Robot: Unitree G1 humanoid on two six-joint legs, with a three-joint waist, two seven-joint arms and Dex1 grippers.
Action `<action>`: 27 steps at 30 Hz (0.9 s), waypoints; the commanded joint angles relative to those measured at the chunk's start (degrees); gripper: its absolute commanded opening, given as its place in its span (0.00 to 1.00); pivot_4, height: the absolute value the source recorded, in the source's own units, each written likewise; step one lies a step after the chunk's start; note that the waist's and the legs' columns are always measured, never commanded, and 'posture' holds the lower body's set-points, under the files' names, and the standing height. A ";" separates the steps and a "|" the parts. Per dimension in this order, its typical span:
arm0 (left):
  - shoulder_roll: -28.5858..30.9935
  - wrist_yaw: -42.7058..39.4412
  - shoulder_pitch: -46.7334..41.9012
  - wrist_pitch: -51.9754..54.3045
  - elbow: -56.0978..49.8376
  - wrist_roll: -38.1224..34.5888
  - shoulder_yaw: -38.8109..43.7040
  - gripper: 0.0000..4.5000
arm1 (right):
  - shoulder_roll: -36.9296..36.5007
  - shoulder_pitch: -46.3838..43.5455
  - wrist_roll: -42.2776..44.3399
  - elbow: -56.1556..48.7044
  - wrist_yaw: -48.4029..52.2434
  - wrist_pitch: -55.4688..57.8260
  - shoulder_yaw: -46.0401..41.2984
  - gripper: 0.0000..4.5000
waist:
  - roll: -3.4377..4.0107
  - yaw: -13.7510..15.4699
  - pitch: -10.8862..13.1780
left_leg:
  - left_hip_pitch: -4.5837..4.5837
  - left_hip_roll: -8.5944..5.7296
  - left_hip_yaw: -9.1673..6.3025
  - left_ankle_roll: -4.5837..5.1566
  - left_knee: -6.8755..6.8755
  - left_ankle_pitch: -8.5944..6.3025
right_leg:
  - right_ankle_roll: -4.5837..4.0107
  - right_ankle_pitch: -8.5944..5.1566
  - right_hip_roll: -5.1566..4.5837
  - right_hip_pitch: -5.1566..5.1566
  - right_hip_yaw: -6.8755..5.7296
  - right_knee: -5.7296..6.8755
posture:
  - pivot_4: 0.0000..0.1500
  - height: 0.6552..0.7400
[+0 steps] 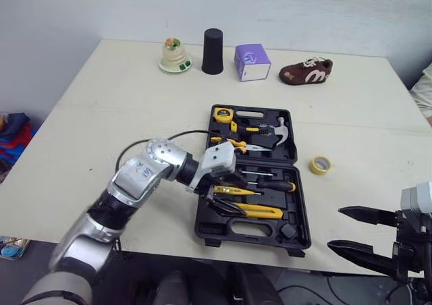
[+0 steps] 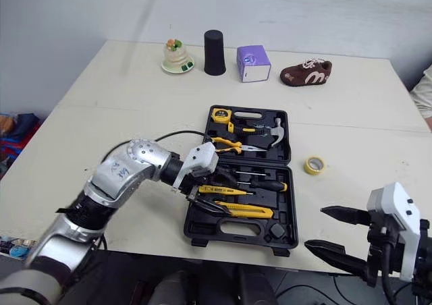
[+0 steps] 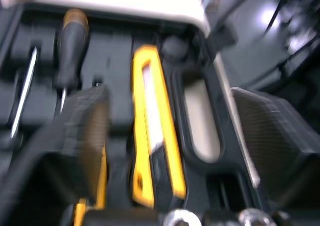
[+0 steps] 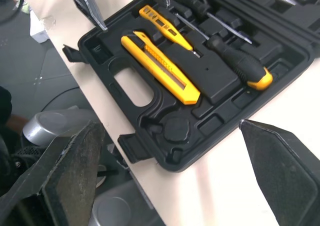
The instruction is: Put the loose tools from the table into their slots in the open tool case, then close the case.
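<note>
The open black tool case (image 1: 206,225) lies at the middle of the table near its front edge. Its lid holds a yellow tape measure (image 1: 223,114), a hammer (image 1: 277,133) and pliers (image 1: 233,143). The lower half holds screwdrivers (image 1: 273,183), a yellow tester pen (image 4: 162,23) and a yellow utility knife (image 1: 260,212). My left gripper (image 1: 223,202) hovers open over the lower half's left side, with the utility knife (image 3: 155,136) between its fingers and below them. A yellow tape roll (image 1: 320,164) lies loose on the table right of the case. My right gripper (image 1: 335,228) is open and empty, right of the case at the table's front edge.
Along the far side of the table (image 1: 121,102) stand a small cake figure (image 1: 175,55), a black cup (image 1: 212,50), a purple box (image 1: 252,62) and a brown shoe (image 1: 306,71). A person's sleeve (image 1: 424,89) shows at the right edge.
</note>
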 commanded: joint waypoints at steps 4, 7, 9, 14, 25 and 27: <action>-4.85 -1.93 3.58 -8.34 6.49 0.18 0.76 0.14 | 0.65 -0.01 0.62 -0.26 -0.15 -0.75 0.24 1.00 | 0.00 0.01 0.00 | 0.01 -0.01 0.00 0.01 0.05 0.00 | 0.01 0.01 0.01 0.01 0.00 0.01 | 1.00 0.93; -5.18 -2.55 4.69 -11.25 7.93 2.57 -1.07 0.01 | 0.30 -0.44 0.37 0.02 -0.35 -0.76 0.87 1.00 | 0.00 -0.17 0.00 | 0.03 -0.02 0.01 0.01 -0.01 0.00 | 0.02 0.01 0.02 0.01 0.02 0.01 | 1.00 0.93; -5.73 -1.42 4.60 -13.11 9.71 4.75 -1.81 0.01 | -0.18 -1.07 0.90 0.27 -0.60 -0.43 0.69 1.00 | 0.00 -0.12 0.00 | 0.02 0.00 0.01 0.00 -0.01 0.01 | 0.02 0.01 0.04 0.00 0.02 0.01 | 1.00 0.93; -4.96 -0.66 4.24 -15.23 11.97 9.54 -3.36 0.01 | -0.01 -0.51 -0.12 0.11 0.11 -0.61 0.66 1.00 | 0.00 -0.04 0.00 | 0.03 -0.02 0.01 0.03 0.00 -0.01 | 0.02 0.01 0.02 0.01 0.02 0.01 | 1.00 0.93; -1.33 -3.42 4.51 -22.64 15.48 19.06 -10.30 0.01 | -0.09 0.36 -2.62 0.83 1.22 -1.33 1.42 1.00 | 0.04 -0.10 -0.19 | 0.35 0.00 0.01 0.30 -0.17 -0.16 | 0.00 0.00 0.03 0.42 0.02 -0.08 | 1.00 0.93; -1.61 -3.35 4.29 -22.40 15.89 19.40 -10.47 0.01 | -0.18 0.16 -3.15 1.12 1.15 -1.52 1.85 1.00 | 0.04 -0.15 -0.21 | 0.41 0.01 0.00 0.34 -0.20 -0.21 | -0.01 0.00 0.02 0.76 0.00 -0.17 | 1.00 0.93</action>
